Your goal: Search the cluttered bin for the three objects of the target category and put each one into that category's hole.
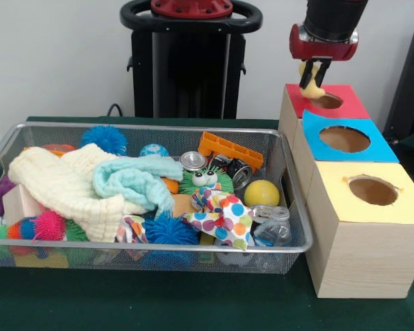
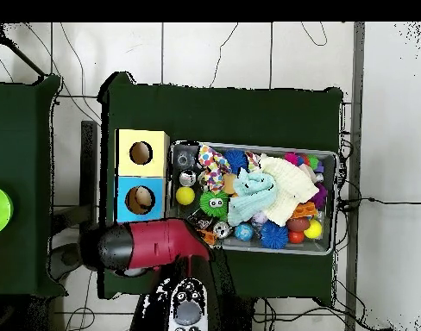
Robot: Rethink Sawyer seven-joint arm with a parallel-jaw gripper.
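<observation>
1. The gripper [image 1: 316,74] hangs just above the red-topped box [image 1: 345,103], its fingers pinched on a pale yellow object [image 1: 310,87].
2. That object dangles directly below the gripper, at the left rim of the red box's hole [image 1: 327,101].
3. Judged step: delivery of one target item, at the point of release.
4. Next, the object needs centring over the hole beneath, then the fingers must part.
5. The wire bin [image 1: 290,247] lies well off to the gripper's side, full of clutter.
</observation>
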